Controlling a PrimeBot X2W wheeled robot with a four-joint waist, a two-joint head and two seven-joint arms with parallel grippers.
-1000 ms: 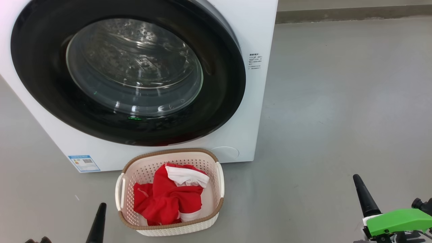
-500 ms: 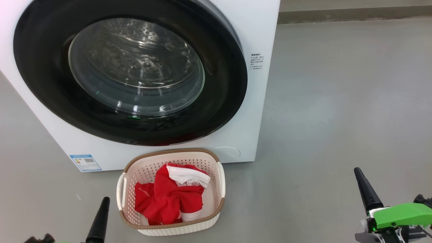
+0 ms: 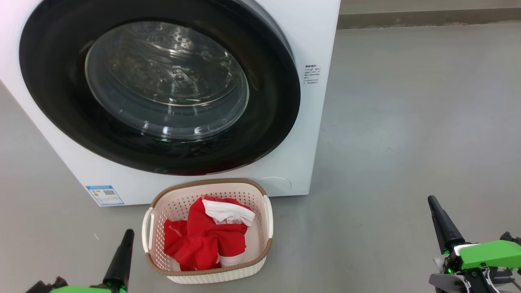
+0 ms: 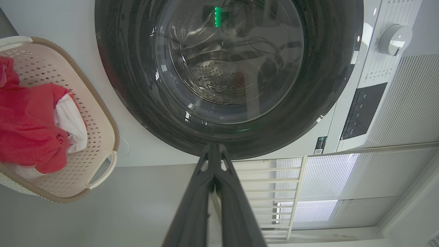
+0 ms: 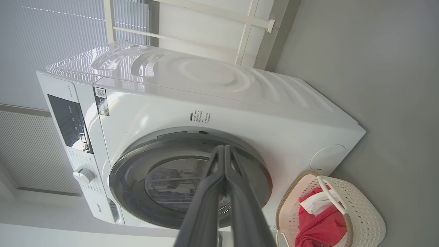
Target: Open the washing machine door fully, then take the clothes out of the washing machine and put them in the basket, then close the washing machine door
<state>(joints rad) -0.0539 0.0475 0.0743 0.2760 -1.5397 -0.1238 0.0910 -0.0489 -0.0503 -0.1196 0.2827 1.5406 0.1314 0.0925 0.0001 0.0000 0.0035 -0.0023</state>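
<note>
The washing machine (image 3: 313, 32) stands at the upper left, and its door (image 3: 268, 134) with the black rim and glass bowl lies flush against the white front. Through the glass I see bare steel drum (image 4: 219, 75). Red and white clothes (image 3: 203, 240) lie bunched in the cream basket (image 3: 266, 219) on the floor just in front of the machine. My left gripper (image 3: 127, 238) is shut and empty, low and just left of the basket. Far to the right, my right gripper (image 3: 432, 202) is shut and empty too. Both wrist views show the fingers (image 4: 214, 161) (image 5: 224, 161) pressed together.
Grey floor (image 3: 407, 122) stretches to the right of the machine up to a skirting at the back wall. The control panel and knob (image 4: 394, 37) sit on the machine's top front. A white railing and ribbed wall (image 4: 308, 192) stand behind.
Both grippers have risen a little in the head view, and the whole picture has shifted slightly right. Door, basket and clothes are as before.
</note>
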